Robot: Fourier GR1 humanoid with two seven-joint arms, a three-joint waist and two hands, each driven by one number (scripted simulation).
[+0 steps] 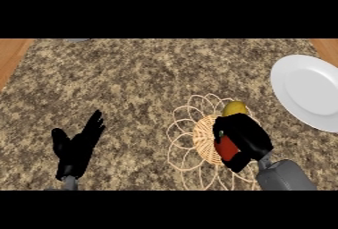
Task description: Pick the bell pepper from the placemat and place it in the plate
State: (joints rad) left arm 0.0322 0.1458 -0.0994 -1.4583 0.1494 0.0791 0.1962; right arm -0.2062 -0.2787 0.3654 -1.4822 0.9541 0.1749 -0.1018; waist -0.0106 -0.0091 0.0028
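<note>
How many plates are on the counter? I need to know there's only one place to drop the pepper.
1. The white plate lies at the counter's right edge, partly cut off by the view, up and right of the woven placemat. None shows elsewhere.

Below me spreads the surface, a speckled stone top in mottled brown, tan and dark flecks, filling nearly my whole view. At the far left corner and far right corner I see strips of warm orange-brown wood. The light is even, with no strong shadows.
</note>
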